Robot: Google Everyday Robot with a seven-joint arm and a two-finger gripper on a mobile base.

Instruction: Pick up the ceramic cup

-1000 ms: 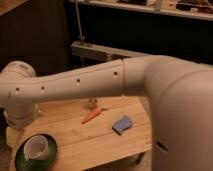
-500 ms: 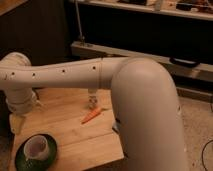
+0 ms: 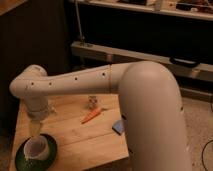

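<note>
The worktop (image 3: 75,142) is pale honey wood, lined with plank seams. At its near-left corner a dark green saucer (image 3: 19,159) carries the glossy white ceramic cup (image 3: 36,149), pale inside. The pincer (image 3: 35,130), a dull cream-yellow, hangs just above that cup. The arm (image 3: 75,82) is off-white with a row of small dark dots. Mid-worktop lies an orange carrot-like piece (image 3: 91,116); at the right edge, a grey-blue scrap (image 3: 118,126).

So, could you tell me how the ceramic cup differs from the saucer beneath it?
The ceramic cup is white and deep; the saucer is dark green, flat and wider. The cup stands on the saucer. Both are round. The gripper hangs right above the cup.
</note>
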